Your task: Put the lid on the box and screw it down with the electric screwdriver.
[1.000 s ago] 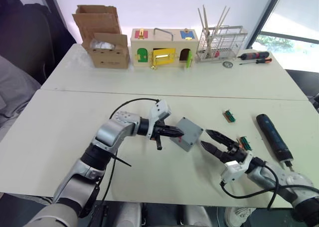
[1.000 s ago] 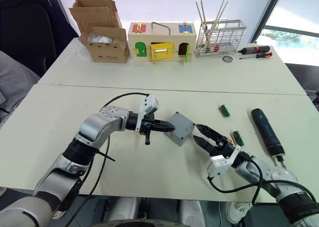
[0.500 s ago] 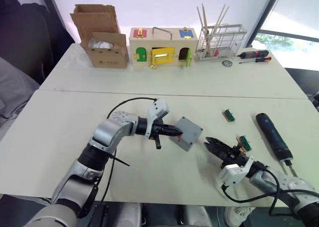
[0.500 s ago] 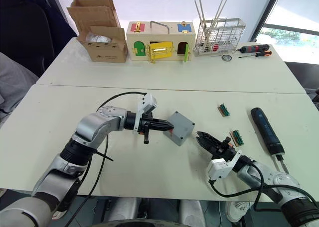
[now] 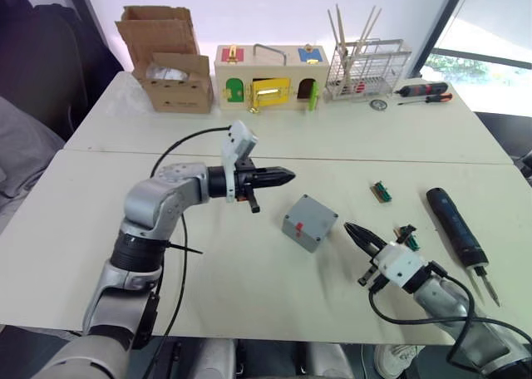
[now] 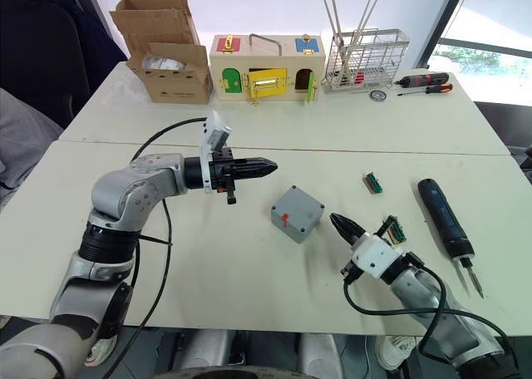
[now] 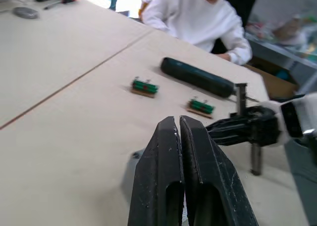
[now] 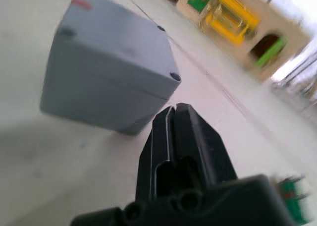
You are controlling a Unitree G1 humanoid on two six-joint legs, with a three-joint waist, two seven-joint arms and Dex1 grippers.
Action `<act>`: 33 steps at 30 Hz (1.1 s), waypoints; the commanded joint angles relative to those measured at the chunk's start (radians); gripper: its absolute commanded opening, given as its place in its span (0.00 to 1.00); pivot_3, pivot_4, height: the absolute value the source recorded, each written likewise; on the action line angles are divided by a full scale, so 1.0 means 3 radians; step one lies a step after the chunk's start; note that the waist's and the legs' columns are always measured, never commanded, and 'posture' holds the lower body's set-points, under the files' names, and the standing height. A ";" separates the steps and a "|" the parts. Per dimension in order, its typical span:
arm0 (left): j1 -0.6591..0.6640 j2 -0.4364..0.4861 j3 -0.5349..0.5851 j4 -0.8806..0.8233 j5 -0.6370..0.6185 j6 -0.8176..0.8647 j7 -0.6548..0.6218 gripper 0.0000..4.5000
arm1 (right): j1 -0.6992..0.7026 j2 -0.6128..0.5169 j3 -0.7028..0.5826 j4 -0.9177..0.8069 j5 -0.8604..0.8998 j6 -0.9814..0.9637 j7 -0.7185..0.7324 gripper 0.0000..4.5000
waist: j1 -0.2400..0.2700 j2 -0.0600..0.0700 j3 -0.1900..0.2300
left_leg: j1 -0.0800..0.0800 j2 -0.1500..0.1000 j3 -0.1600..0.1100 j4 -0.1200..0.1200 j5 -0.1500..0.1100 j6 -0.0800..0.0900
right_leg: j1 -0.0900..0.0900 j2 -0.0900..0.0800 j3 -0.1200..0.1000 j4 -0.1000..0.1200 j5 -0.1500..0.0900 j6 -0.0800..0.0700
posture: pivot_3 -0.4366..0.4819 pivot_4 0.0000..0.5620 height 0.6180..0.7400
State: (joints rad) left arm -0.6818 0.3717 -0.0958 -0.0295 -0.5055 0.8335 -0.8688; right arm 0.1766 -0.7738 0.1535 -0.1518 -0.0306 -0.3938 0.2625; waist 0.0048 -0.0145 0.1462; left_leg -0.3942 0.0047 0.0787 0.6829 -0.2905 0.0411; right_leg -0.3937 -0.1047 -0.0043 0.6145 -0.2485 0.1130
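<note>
Left eye view, box [image 5: 309,223] between both closed grippers — untouched

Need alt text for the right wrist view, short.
A small grey plastic cube-like box, lid on with corner screw holes and a red mark on one side, sits on the pale table just beyond the right end effector, whose two black fingers are shut. A wooden box with coloured doors stands blurred behind.
</note>
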 commanded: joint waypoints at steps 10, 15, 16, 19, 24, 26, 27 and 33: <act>0.0114 -0.0209 -0.0570 0.1037 0.0726 -0.0890 -0.0141 0.02 | 0.0256 0.0027 -0.0178 -0.0909 0.1252 0.1804 0.1028 0.00 | 0.0025 0.0001 0.0000 | -0.0049 -0.0021 -0.0004 -0.0001 -0.0002 -0.0005 | -0.0051 -0.0040 -0.0006 0.0002 0.0005 -0.0005 | 0.48 0.27 0.91; 0.0139 -0.0438 -0.0592 0.1151 0.0788 -0.0979 -0.0131 0.02 | 0.0035 0.0243 -0.0165 -0.0820 0.1091 0.1992 0.0930 0.00 | 0.0018 0.0003 0.0001 | -0.0049 -0.0022 -0.0004 -0.0002 -0.0003 -0.0004 | -0.0054 -0.0042 -0.0006 0.0002 0.0005 -0.0005 | 0.48 0.27 0.91; 0.0169 -0.0443 -0.0601 0.1113 0.0801 -0.0972 -0.0146 0.02 | -0.0021 0.0287 -0.0171 -0.0777 0.1020 0.1967 0.0904 0.00 | 0.0020 0.0003 0.0001 | -0.0050 -0.0022 -0.0004 -0.0002 -0.0003 -0.0004 | -0.0054 -0.0042 -0.0006 0.0002 0.0005 -0.0005 | 0.48 0.27 0.91; 0.0251 -0.0433 -0.0624 0.0993 0.0820 -0.0946 -0.0165 0.02 | -0.0168 0.0411 -0.0203 -0.0664 0.0858 0.1880 0.0831 0.00 | 0.0013 0.0004 0.0002 | -0.0050 -0.0022 -0.0003 -0.0004 -0.0003 -0.0005 | -0.0055 -0.0042 -0.0007 0.0002 0.0005 -0.0005 | 0.48 0.27 0.91; 0.0374 -0.0414 -0.0603 0.0744 0.0755 -0.0790 -0.0161 0.02 | -0.0363 0.0568 -0.0167 -0.0515 0.0736 0.1850 0.0876 0.00 | 0.0003 0.0005 0.0002 | -0.0050 -0.0022 -0.0003 -0.0005 -0.0003 -0.0005 | -0.0057 -0.0042 -0.0007 0.0002 0.0005 -0.0005 | 0.48 0.27 0.91; 0.0409 -0.0410 -0.0587 0.0655 0.0736 -0.0733 -0.0149 0.02 | -0.0446 0.0620 -0.0177 -0.0434 0.0683 0.1831 0.0878 0.00 | 0.0002 0.0006 0.0002 | -0.0050 -0.0022 -0.0003 -0.0005 -0.0003 -0.0005 | -0.0057 -0.0042 -0.0007 0.0002 0.0005 -0.0005 | 0.48 0.27 0.91; 0.0422 -0.0414 -0.0576 0.0618 0.0732 -0.0710 -0.0140 0.02 | -0.0486 0.0641 -0.0183 -0.0386 0.0653 0.1813 0.0879 0.00 | 0.0002 0.0006 0.0002 | -0.0050 -0.0022 -0.0003 -0.0005 -0.0003 -0.0005 | -0.0057 -0.0042 -0.0007 0.0002 0.0005 -0.0005 | 0.48 0.27 0.91; 0.0456 -0.0456 -0.0554 0.0521 0.0747 -0.0638 -0.0097 0.02 | -0.0620 0.0725 -0.0203 -0.0182 0.0568 0.1723 0.0934 0.00 | 0.0012 0.0007 0.0003 | -0.0050 -0.0023 -0.0003 -0.0005 -0.0003 -0.0005 | -0.0056 -0.0043 -0.0007 0.0002 0.0005 -0.0005 | 0.48 0.27 0.91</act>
State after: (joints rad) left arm -0.5426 0.2549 -0.2595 0.1740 -0.2582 0.6458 -0.8925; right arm 0.0106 -0.5689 0.0989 -0.1883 0.1396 0.1581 0.5280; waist 0.0086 -0.0124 0.1471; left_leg -0.4094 -0.0023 0.0778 0.6814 -0.2912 0.0396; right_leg -0.4105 -0.1176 -0.0065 0.6152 -0.2469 0.1115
